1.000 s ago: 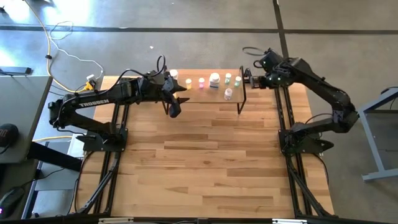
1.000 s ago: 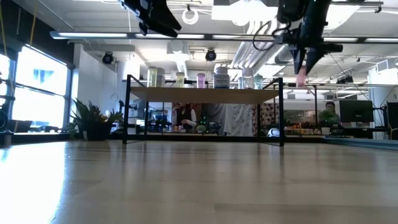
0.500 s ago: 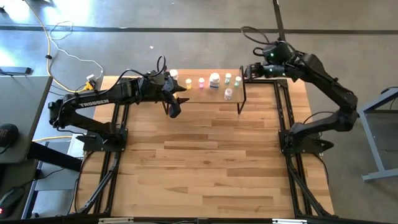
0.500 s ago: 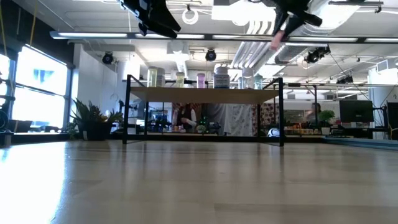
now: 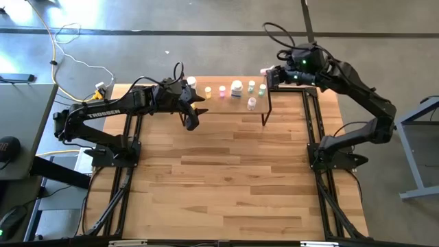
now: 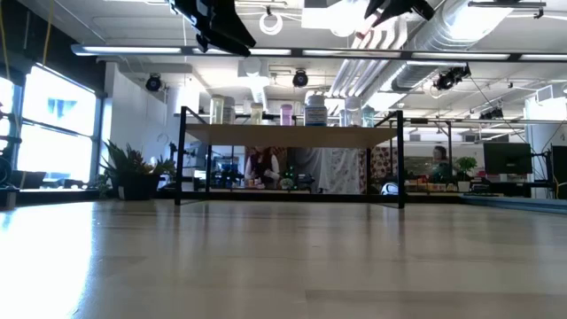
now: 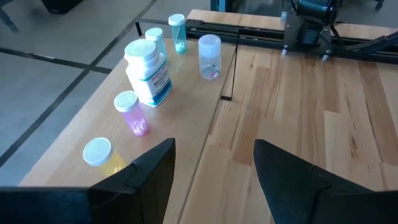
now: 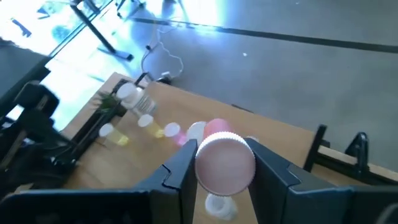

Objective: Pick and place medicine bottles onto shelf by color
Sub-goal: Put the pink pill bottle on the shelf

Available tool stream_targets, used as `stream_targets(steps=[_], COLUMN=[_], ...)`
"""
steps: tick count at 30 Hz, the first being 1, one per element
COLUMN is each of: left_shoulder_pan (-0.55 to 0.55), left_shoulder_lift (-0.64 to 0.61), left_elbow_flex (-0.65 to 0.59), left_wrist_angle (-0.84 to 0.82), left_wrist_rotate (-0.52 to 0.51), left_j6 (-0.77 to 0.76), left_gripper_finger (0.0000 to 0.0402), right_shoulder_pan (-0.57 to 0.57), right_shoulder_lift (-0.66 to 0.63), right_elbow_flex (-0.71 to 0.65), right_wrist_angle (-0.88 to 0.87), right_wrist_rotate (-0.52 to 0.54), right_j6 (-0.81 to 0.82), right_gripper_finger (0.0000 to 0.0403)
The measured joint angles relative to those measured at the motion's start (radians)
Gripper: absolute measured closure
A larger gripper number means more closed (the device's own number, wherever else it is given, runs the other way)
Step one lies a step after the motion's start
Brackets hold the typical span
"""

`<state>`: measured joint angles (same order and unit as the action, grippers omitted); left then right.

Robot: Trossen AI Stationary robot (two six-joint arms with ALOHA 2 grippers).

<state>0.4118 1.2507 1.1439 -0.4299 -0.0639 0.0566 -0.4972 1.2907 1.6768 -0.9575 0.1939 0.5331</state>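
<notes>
A: Pink bottle (image 8: pixel 224 163), which way does it lie?
B: Right gripper (image 5: pixel 269 74) is clamped on it, white cap toward the wrist camera, long axis running along the fingers. In the low view it hangs tilted, high above the shelf (image 6: pixel 292 136), near the shelf's right end.

A: Count on the shelf?
B: From above, eight upright: one white (image 5: pixel 191 81) at the left end, two yellow (image 5: pixel 208 90), one pink (image 5: pixel 221 90), one big white (image 5: pixel 236 87), two green (image 5: pixel 251 86) and one clear (image 5: pixel 252 103) nearer the front edge. Nine with the held one.

A: Left gripper?
B: Left gripper (image 5: pixel 193 118) hovers off the shelf's left front corner, jaws apart, nothing between them.

A: Change over the last second?
B: The right arm has lifted and swung from beside the shelf's right end to over its back right corner. Bottle was hanging downward, now tipped. Left arm unchanged.
</notes>
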Motion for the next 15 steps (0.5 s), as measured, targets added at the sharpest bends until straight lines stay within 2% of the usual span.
stream_targets(steps=[8,15], left_shoulder_pan=[0.000,0.000], left_shoulder_lift=[0.000,0.000], left_elbow_flex=[0.000,0.000], left_wrist_angle=[0.000,0.000], left_wrist_rotate=[0.000,0.049], left_j6=[0.000,0.000], left_gripper_finger=[0.0195,0.0195], right_shoulder_pan=[0.076,0.122], right_shoulder_lift=[0.033,0.109], right_elbow_flex=[0.000,0.000], right_wrist_angle=[0.031,0.148], right_wrist_rotate=[-0.013,-0.135], right_j6=[-0.016,-0.105], right_gripper_finger=[0.0299,0.0299])
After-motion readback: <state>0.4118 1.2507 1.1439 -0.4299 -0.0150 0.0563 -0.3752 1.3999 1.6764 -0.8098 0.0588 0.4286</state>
